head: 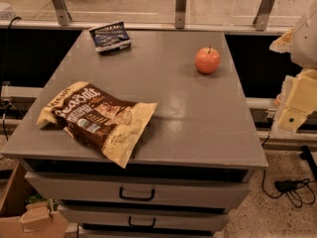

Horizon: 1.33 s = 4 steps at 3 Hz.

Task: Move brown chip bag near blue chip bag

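Brown chip bag point(96, 119) lies at the front left corner of the counter point(198, 118), well apart from the blue chip bag point(110, 35) by the far edge. Our tool point(293, 105) hangs beyond the right edge; it is open. We judge the whole move is left.

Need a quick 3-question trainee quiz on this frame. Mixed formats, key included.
1. True or false: the brown chip bag and the blue chip bag lie apart, not touching.
2. Which one overhangs the front edge of the table? A) apple B) brown chip bag C) blue chip bag
3. Fill in: the tool is beyond the table's ___ edge.
Key: 1 true; 2 B; 3 right.
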Each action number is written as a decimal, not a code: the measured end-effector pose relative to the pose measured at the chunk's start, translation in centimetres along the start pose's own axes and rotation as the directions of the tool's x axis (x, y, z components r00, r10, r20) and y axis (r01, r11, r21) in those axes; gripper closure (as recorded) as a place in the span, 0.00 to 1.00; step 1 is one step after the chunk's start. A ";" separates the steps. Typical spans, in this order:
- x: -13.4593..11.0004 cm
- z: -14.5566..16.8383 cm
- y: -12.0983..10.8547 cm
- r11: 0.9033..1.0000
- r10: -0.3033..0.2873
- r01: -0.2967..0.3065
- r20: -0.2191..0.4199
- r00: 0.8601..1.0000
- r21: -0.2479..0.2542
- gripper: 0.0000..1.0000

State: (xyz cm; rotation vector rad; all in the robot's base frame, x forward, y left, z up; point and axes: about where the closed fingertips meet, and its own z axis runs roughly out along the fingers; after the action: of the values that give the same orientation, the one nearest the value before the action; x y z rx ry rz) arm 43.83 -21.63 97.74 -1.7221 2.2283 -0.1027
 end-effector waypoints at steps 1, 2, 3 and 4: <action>0.0 0.0 0.0 1.000 0.000 0.000 0.000 1.000 0.000 0.00; -3.2 1.5 0.0 0.997 -0.068 0.069 0.066 0.996 -0.024 0.00; -9.3 4.3 1.0 0.979 -0.175 0.191 0.189 0.966 -0.070 0.00; -15.0 7.2 3.1 0.947 -0.253 0.300 0.312 0.916 -0.114 0.00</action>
State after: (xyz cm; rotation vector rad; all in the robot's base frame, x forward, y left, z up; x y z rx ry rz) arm 46.37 -5.50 93.31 -1.9840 1.8110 0.2599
